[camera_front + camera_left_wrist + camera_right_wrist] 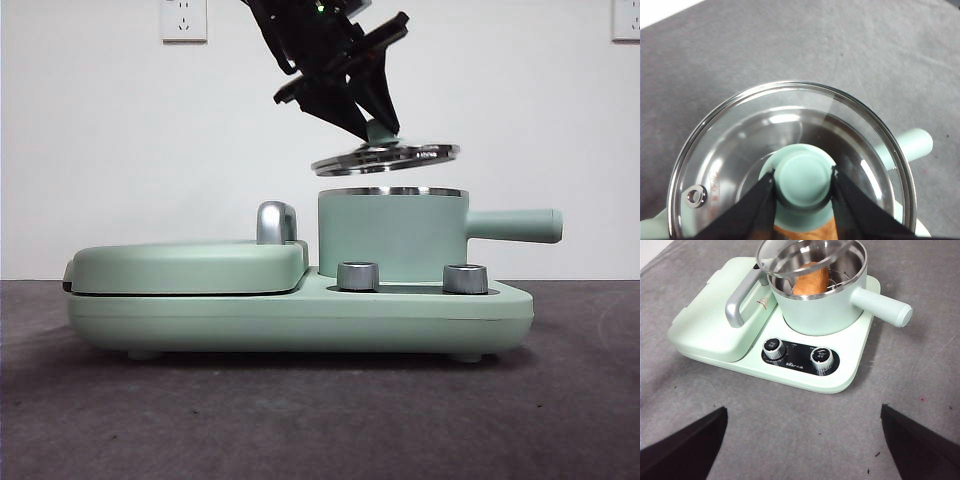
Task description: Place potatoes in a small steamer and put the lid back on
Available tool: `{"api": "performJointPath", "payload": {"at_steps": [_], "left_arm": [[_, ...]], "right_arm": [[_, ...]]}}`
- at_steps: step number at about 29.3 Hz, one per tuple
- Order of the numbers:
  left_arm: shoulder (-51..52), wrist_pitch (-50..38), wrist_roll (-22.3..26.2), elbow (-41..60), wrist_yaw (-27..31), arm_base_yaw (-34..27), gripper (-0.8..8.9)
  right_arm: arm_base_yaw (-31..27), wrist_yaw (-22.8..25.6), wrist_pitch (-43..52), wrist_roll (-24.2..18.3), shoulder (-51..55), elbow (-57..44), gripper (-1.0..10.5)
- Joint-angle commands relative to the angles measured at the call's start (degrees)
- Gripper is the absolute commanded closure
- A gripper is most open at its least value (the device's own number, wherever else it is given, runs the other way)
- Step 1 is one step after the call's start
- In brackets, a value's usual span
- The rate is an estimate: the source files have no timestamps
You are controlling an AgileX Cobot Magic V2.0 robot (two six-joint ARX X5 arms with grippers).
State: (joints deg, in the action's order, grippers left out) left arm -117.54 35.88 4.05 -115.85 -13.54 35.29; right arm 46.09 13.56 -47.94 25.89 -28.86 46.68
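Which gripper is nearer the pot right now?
Left. The left gripper hangs just above the pot, shut on the lid by its knob. The right gripper is open and waits well back, short of the cooker's dials.

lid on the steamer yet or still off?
Off. The lid hangs tilted above the steamer rim with a clear gap, the left hand shut on its knob. The potato is inside.
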Motion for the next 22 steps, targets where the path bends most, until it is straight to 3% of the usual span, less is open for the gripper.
{"api": "performJointPath", "payload": {"at_steps": [1,12,22], "left_arm": [[-2.1,-1.6,1.8,-1.9,-0.2,1.0,7.98],[-3.0,-0.3,5.9,-1.9,-0.2,1.2,7.98],[-5.9,-0.3,6.0,-1.9,-0.2,1.5,7.95]], "right_arm": [[0.6,0.0,0.3,0.7,-0.2,0.4,4.6],[0.6,0.0,0.3,0.7,-0.2,0.4,4.6],[0.6,0.0,0.3,0.7,-0.2,0.4,4.6]]}}
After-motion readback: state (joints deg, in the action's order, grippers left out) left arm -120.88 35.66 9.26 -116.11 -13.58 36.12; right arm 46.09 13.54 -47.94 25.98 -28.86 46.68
